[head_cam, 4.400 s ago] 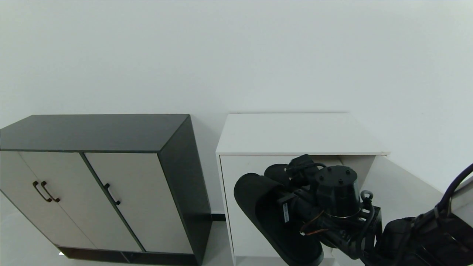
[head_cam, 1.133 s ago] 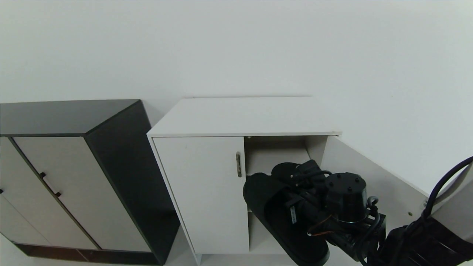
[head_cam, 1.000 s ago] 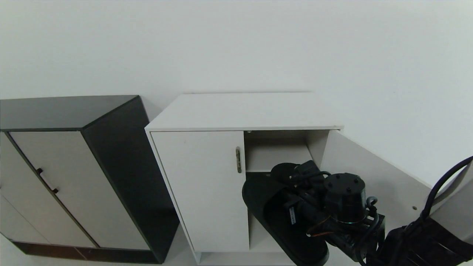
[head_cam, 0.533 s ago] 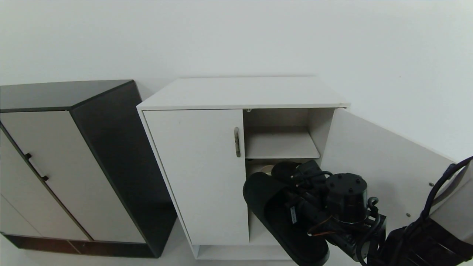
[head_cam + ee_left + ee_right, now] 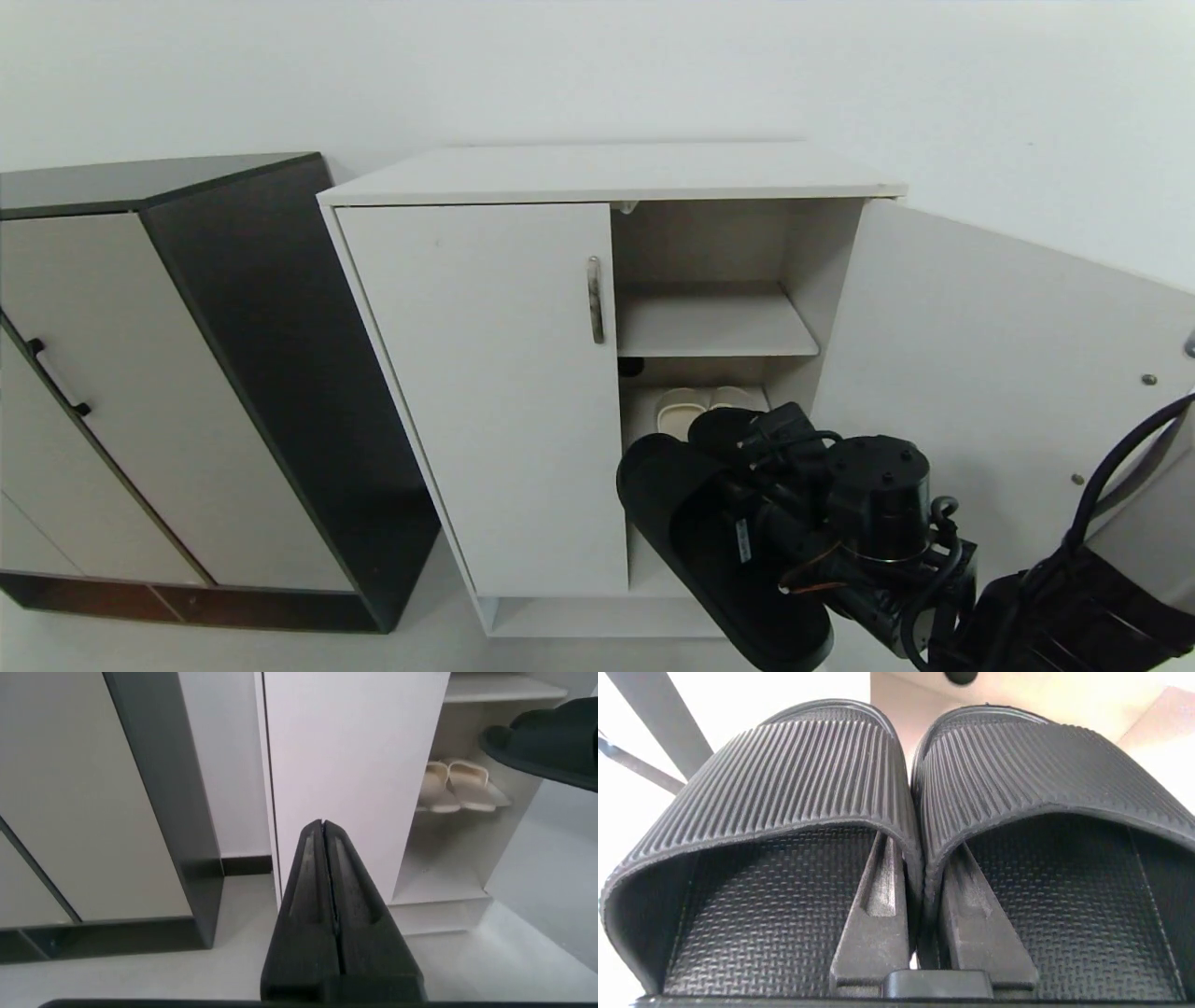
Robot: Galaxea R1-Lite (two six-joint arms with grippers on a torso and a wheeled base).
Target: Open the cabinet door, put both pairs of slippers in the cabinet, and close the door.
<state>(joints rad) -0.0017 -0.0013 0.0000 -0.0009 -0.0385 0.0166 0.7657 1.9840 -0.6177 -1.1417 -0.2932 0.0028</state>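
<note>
A plain white wall [image 5: 597, 65] stands behind two cabinets on a pale floor [image 5: 234, 971]. On the right is the white cabinet [image 5: 607, 173]. Its left door [image 5: 485, 373] is closed and has a slim metal handle [image 5: 594, 301] at its inner edge. Its right door [image 5: 980, 355] is swung wide open toward the near right.

Inside the open right half, a bare upper shelf [image 5: 714, 322] sits above a lower shelf. A pair of cream slippers [image 5: 695, 411] lies side by side on that lower shelf.

The right gripper [image 5: 920, 891] holds a pair of black slippers [image 5: 709, 551] in the air just in front of the open compartment, on its near side and outside the cabinet. One finger sits inside each slipper. The fingers are closed tight on the two adjoining side walls pinched between them.

The left gripper [image 5: 322, 835] is low and to the left, facing the closed door. Its fingers are pressed fully together with nothing between them.

To the left of the white cabinet stands a dark cabinet [image 5: 233, 308] with beige doors and black handles [image 5: 56, 383].
</note>
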